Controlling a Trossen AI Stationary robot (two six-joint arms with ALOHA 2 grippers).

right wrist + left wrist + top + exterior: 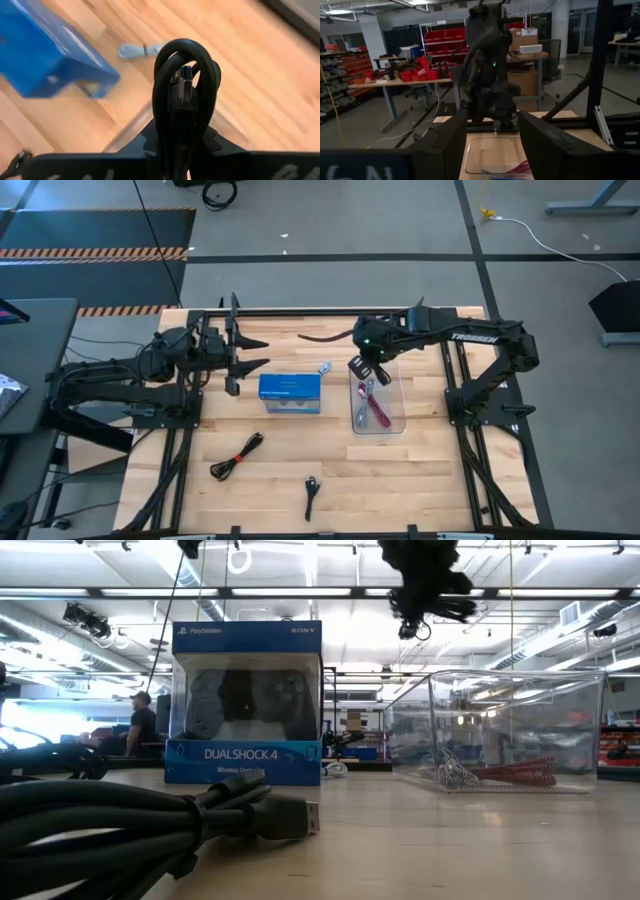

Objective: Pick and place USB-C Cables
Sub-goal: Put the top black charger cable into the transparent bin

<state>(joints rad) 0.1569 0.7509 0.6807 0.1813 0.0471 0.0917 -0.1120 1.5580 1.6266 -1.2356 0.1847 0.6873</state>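
Wooden worktop (420, 470): right tool (358, 370) clamped on a black USB-C cable (184, 100) above the clear tray (392, 424), at three o'clock from the DualShock box (290, 393); left tool (243, 352) apart.

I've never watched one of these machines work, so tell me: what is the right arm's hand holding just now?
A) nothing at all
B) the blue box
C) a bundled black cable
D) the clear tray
C: the right wrist view shows a looped black cable pinched in the right hand, which hangs above the clear tray; the blue box sits untouched on the table.
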